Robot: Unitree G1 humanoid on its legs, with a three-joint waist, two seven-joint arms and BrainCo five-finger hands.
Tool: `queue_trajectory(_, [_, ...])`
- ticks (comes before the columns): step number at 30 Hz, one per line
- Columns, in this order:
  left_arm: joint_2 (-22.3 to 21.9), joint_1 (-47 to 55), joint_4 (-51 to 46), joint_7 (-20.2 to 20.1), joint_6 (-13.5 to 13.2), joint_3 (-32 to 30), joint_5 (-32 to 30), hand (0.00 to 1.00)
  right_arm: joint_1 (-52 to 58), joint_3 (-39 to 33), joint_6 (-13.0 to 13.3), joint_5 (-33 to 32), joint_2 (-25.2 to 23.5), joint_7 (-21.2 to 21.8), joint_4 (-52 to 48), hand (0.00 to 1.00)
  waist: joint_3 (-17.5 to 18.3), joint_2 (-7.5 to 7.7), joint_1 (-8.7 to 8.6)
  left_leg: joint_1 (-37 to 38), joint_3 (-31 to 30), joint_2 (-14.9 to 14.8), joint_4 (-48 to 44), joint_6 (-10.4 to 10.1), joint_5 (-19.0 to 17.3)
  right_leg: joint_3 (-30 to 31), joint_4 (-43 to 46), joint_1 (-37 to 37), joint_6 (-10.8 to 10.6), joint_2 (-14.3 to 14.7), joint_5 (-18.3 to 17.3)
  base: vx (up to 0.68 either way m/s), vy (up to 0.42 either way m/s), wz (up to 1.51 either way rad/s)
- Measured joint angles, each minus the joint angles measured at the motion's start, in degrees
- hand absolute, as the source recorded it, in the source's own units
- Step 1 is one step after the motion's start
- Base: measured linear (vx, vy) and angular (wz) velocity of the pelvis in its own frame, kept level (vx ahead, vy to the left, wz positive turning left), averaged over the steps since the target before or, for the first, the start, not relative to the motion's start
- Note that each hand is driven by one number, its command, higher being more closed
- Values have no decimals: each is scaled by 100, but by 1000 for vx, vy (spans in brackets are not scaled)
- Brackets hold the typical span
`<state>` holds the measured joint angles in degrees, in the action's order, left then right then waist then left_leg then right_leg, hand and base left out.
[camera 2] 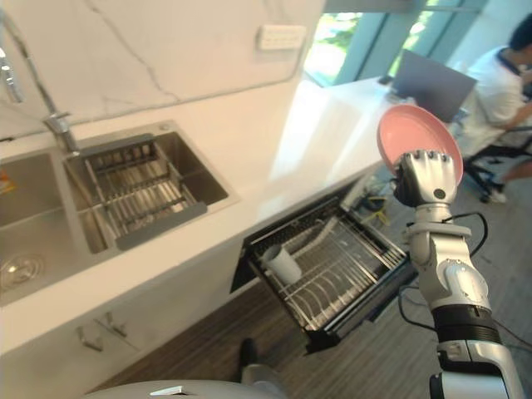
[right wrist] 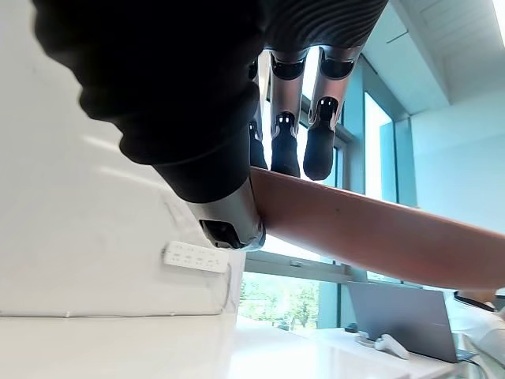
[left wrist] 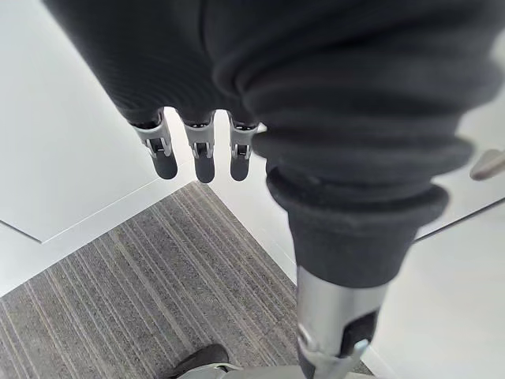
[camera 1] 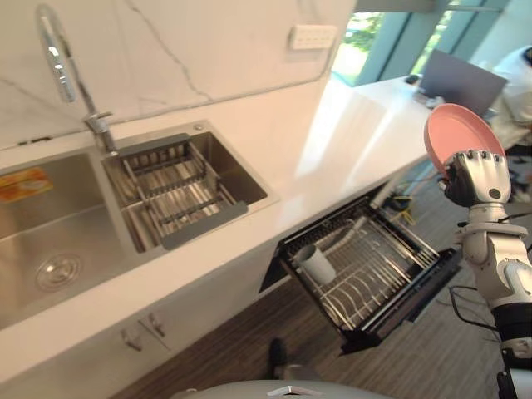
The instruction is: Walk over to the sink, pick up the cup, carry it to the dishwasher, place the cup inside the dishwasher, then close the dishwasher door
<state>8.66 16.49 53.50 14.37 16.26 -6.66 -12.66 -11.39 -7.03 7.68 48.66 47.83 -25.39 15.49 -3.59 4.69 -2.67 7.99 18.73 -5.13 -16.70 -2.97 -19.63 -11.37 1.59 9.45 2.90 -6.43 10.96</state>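
The right hand (camera 1: 478, 176) grips a pink plate (camera 1: 453, 129) near the open dishwasher (camera 1: 378, 328), whose rack (camera 1: 378, 258) holds the white cup (camera 1: 315, 264) on its side, under a white counter (camera 1: 332, 158) with a steel sink (camera 1: 50, 224). The left hand (left wrist: 201, 150) hangs slack-fingered over striped grey floor (left wrist: 118, 300).

A white marble wall with grey veins (camera 1: 208, 50) fills the upper left. Tall glass windows (camera 1: 366, 37) at upper right throw daylight across the long white bench (camera 1: 332, 141). A grey striped floor (camera 1: 241, 341) runs along the bottom.
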Motion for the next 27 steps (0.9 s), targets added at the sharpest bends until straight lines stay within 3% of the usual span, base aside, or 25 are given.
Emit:
queue_trajectory(1, [-14, 3, 10, -81, 277, -1, 2, 0, 109, -11, 11, -7, -2, 144, -133, 100, 2, -16, -3, 49, -11, -1, 26, 7, -80, -186, 169, 85, -28, -34, -80, -7, -4, -65])
queue_trajectory(4, [-17, -1, 6, -245, 642, 0, -2, 0, 487, -75, 77, -190, -10, 335, -121, 100, 0, -19, -107, 131, -5, -1, 108, 8, -114, -252, 205, 81, -81, -36, -114, 6, -10, -29])
queue_trajectory(6, [-37, 3, 11, -343, 812, 0, -2, 0, 701, -107, 92, -219, -37, 373, -91, 100, 2, -45, -142, 127, 11, 3, 157, 0, -108, -289, 104, 65, -123, -34, -81, 38, -15, -4])
queue_trajectory(10, [-42, -29, 11, -413, 1101, 6, 8, 0, 774, -99, 92, -211, -544, 362, -84, 100, -20, -109, -103, 4, 26, 33, 189, -16, -94, -301, -274, 58, -381, -16, 302, 67, -12, -5])
queue_trajectory(15, [-65, -147, 7, -456, 1192, 18, 5, 0, 774, 26, -70, -196, -1014, 365, 159, 100, -130, -276, 80, -36, -180, 47, 296, -24, -87, -268, -260, 179, -448, 36, 352, 97, -23, -6])
queue_trajectory(19, [-69, -189, 5, -452, 1189, 58, 1, 0, 851, 222, -308, -103, -1397, 327, 644, 100, -412, -247, 113, -105, -344, 129, 324, 24, -35, -358, -20, 281, -540, -116, 276, 36, -2, 15])
queue_trajectory(21, [-70, -194, 4, -452, 1186, 68, 1, 0, 887, 254, -314, -101, -1444, 266, 759, 100, -478, -233, 137, -158, -413, 192, 387, 56, 24, -375, 19, 348, -545, -198, 269, -1, 13, 24])
queue_trajectory(27, [105, -472, -5, -465, 1144, 142, 0, 0, 505, 655, -707, -181, -1563, -32, 1504, 100, -882, -155, 289, -730, -734, 359, 261, 105, 158, -544, 79, 705, -547, -455, 313, -8, 5, 28])
